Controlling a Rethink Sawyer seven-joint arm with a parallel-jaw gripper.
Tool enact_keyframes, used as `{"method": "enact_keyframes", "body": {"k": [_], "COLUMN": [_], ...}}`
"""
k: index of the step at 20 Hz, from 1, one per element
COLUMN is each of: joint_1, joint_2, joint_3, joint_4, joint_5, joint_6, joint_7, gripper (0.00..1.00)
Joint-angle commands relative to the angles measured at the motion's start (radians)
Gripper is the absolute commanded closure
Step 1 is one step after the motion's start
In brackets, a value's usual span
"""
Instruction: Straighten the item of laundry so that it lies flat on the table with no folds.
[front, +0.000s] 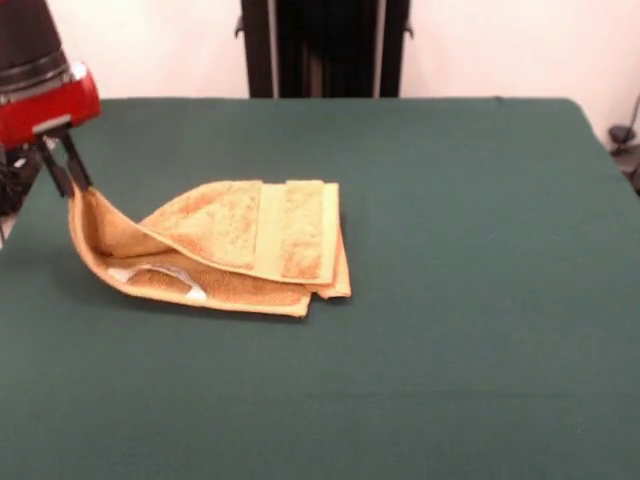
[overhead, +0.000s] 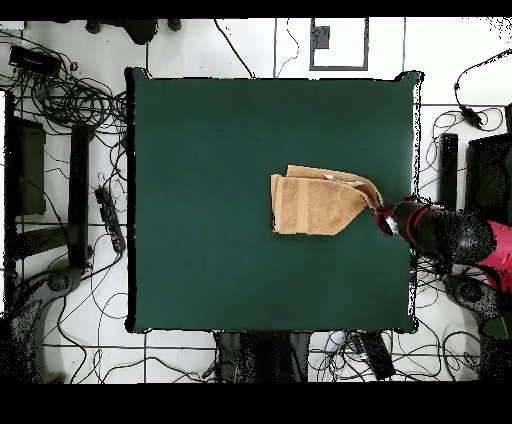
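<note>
The gripper is clamped on one corner of the towel, holding it lifted above the table near the table's side edge. The rest of the towel lies folded on the table toward its middle, with a white label showing under the raised flap.

The towel — orange-tan terry with a paler yellowish band — lies folded over itself on the green table, left of centre in the front view. Its left corner is lifted off the surface — a small white label shows underneath.
</note>
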Motion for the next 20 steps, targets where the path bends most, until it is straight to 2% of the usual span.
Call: {"method": "enact_keyframes", "body": {"k": [1,5,10,17,20], "joint_1": [0.038,0.057,0.065,0.023,0.026], "joint_2": [0.127,0.225,0.339,0.366,0.374], "joint_3": [0.057,0.027,0.019,0.059,0.057], "joint_4": [-0.133,-0.228,-0.338,-0.350,-0.367], "joint_5": [-0.040,-0.071,-0.065,-0.029,-0.026], "joint_6": [0.125,0.092,0.085,0.073,0.078], "joint_7": [-0.364,-0.409,-0.461,-0.534,-0.514], "gripper": [1.00,1.00,1.00,1.00,1.00]}}
